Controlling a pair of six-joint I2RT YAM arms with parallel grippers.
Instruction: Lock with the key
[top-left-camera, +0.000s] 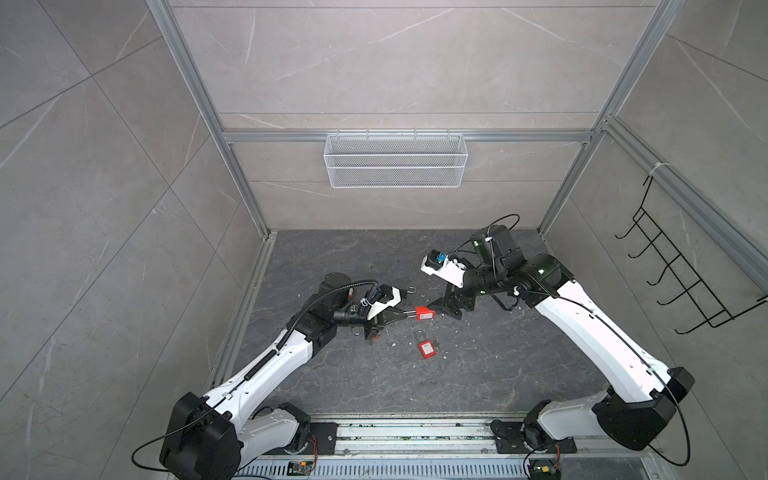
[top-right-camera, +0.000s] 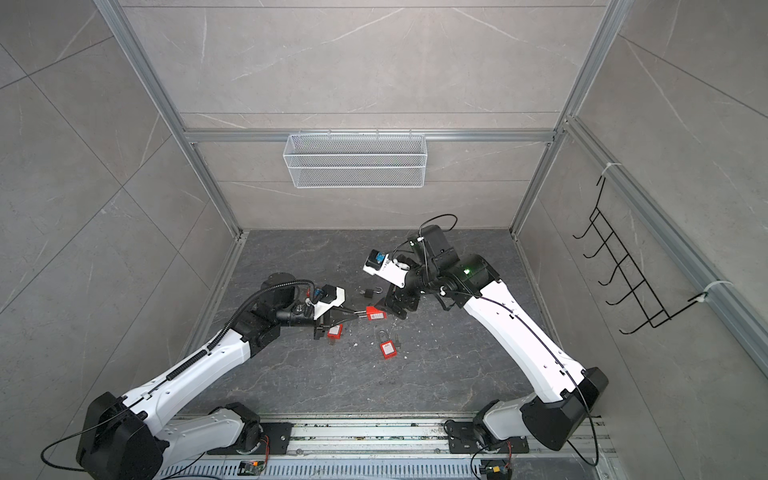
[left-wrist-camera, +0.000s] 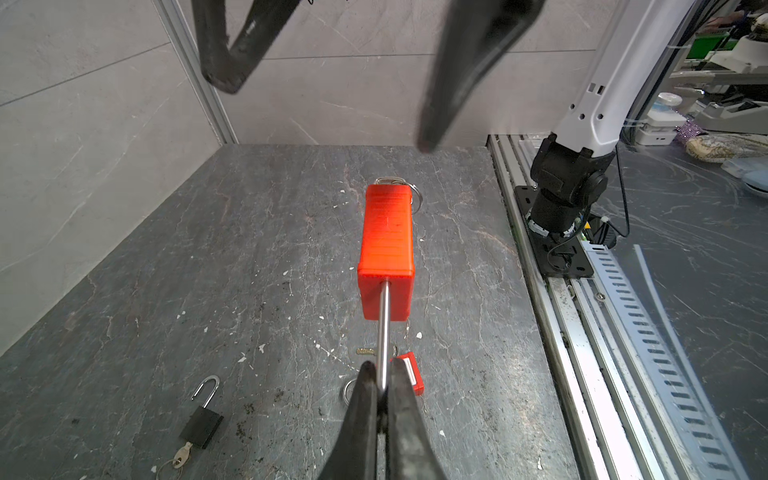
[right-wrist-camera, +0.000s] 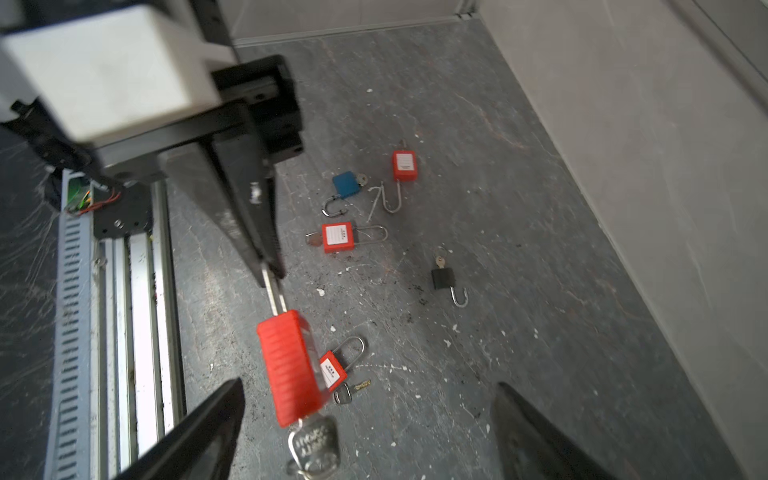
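Pinching the steel shackle (left-wrist-camera: 384, 324) between closed fingers, the left gripper (left-wrist-camera: 382, 384) holds the red padlock (left-wrist-camera: 386, 237) out above the dark floor (left-wrist-camera: 208, 270), a little left of the scene's middle, with its body pointing toward the right arm. The key (right-wrist-camera: 313, 444) sits in the free end of the lock body, and the right gripper (right-wrist-camera: 370, 384) has its fingers spread wide to either side of it, touching neither key nor lock. On the floor below lie more locks, among them a second red padlock (top-left-camera: 427, 347), nearer, and a black padlock (left-wrist-camera: 201, 419), farther back.
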